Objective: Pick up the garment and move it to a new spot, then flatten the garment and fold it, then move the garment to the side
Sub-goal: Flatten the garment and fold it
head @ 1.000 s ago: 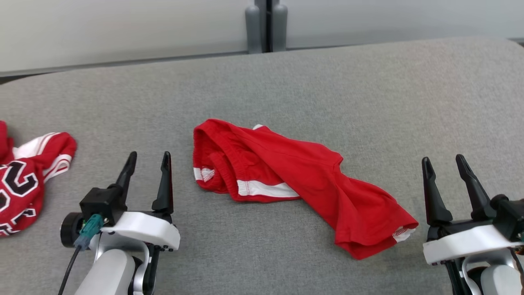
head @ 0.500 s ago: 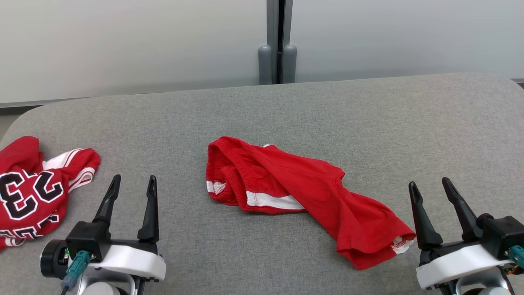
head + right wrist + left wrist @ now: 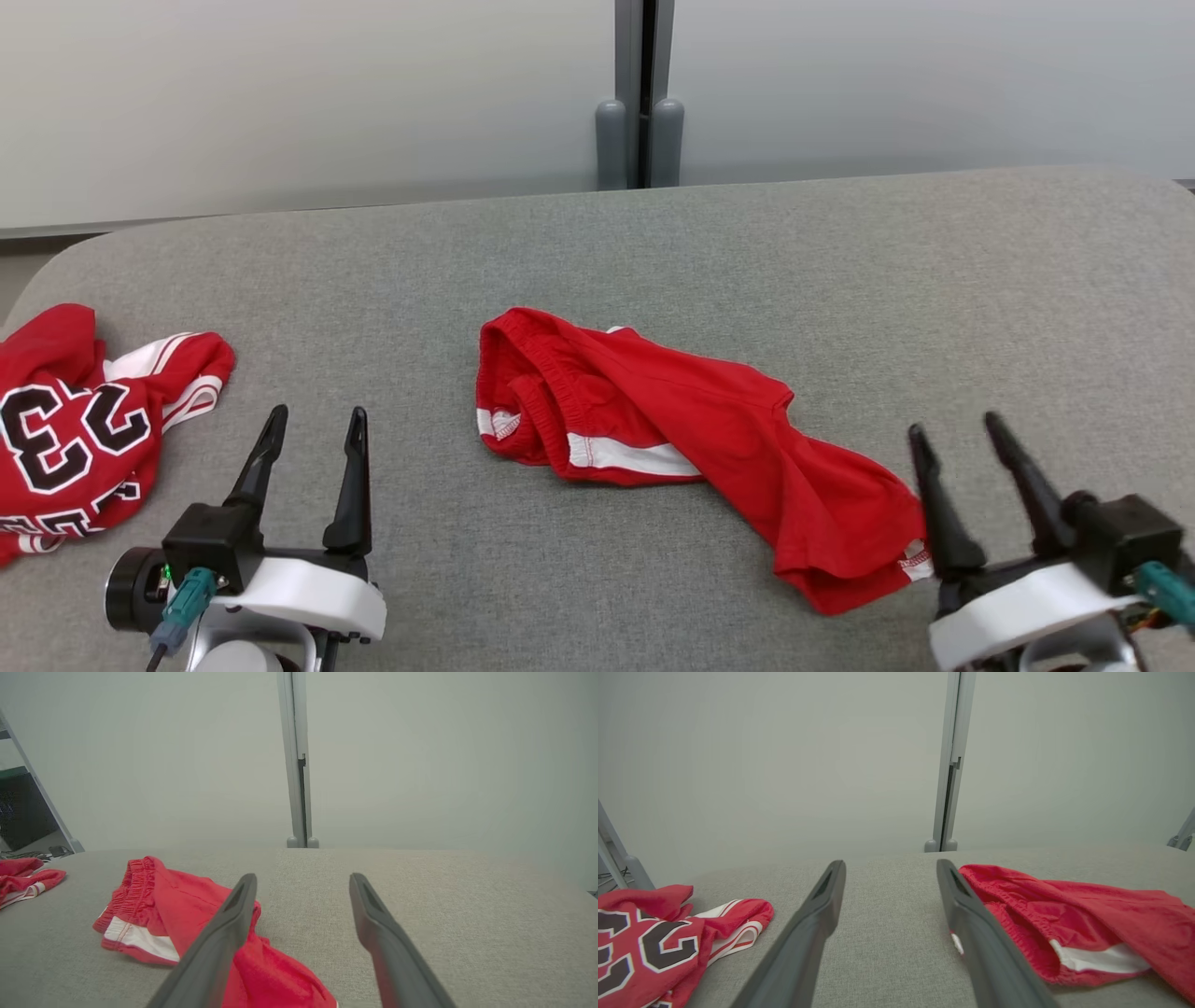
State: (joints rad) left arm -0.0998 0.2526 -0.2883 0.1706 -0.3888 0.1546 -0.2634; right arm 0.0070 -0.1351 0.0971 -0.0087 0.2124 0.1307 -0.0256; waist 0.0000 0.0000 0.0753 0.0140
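**Shorts bunched mid-table; both grippers open, empty**

Red shorts (image 3: 691,439) with white trim lie crumpled on the grey table (image 3: 840,261), roughly mid-surface. The elastic waistband is at the left end, and a leg hem trails toward the near right. The cloth is not flat, with folds and overlaps along its length.

Left gripper (image 3: 317,415): lower left in the head view, fingers spread, nothing between them. It sits to the left of the waistband, clearly apart from it.

Right gripper (image 3: 955,425): lower right, fingers spread, nothing between them. Its left finger is well above the leg hem and overlaps it in the head and right wrist views. They do not touch.

A red jersey (image 3: 84,429) with black numerals is heaped at the table's left edge, well apart from the shorts. A grey post (image 3: 639,93) stands behind the far edge.
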